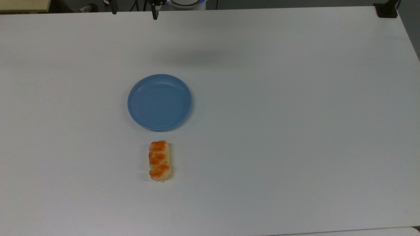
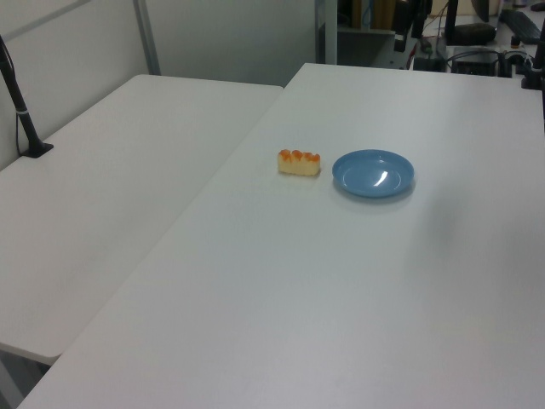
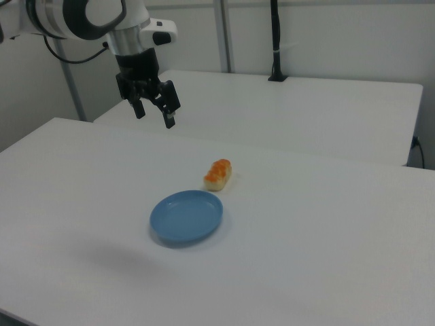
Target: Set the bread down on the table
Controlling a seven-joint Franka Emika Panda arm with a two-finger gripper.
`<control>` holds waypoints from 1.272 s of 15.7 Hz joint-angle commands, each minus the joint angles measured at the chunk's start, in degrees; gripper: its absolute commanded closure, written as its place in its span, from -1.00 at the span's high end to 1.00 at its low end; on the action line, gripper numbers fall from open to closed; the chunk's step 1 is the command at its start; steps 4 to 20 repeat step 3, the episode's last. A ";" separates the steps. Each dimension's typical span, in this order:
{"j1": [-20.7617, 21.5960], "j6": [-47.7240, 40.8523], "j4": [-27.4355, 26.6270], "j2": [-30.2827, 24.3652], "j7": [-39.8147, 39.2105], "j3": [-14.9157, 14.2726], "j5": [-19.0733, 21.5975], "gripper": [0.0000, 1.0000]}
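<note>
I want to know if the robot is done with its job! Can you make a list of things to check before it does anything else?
1. Bread lies on the table: ok.
2. Bread is off the blue plate, apart from its rim: ok.
3. Plate has nothing in it: ok.
4. Hand is open and holds nothing: ok.
5. Hand is raised, away from bread and plate: ok.
6. Bread sits well inside the table's edges: ok.
</note>
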 commanded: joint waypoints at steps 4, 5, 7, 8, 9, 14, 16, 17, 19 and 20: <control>1.15 2.19 -1.92 -1.03 -2.57 -1.33 0.95 1.00; 1.15 2.19 -1.92 -1.03 -2.57 -1.33 0.95 1.00; 1.15 2.19 -1.92 -1.03 -2.57 -1.33 0.95 1.00; 1.15 2.19 -1.92 -1.03 -2.57 -1.33 0.95 1.00; 1.15 2.19 -1.92 -1.03 -2.57 -1.33 0.95 1.00; 1.15 2.19 -1.92 -1.03 -2.57 -1.33 0.95 1.00; 1.15 2.19 -1.92 -1.03 -2.57 -1.33 0.95 1.00; 1.15 2.19 -1.92 -1.03 -2.57 -1.33 0.95 1.00; 1.15 2.19 -1.92 -1.03 -2.57 -1.33 0.95 1.00; 1.15 2.19 -1.92 -1.03 -2.57 -1.33 0.95 1.00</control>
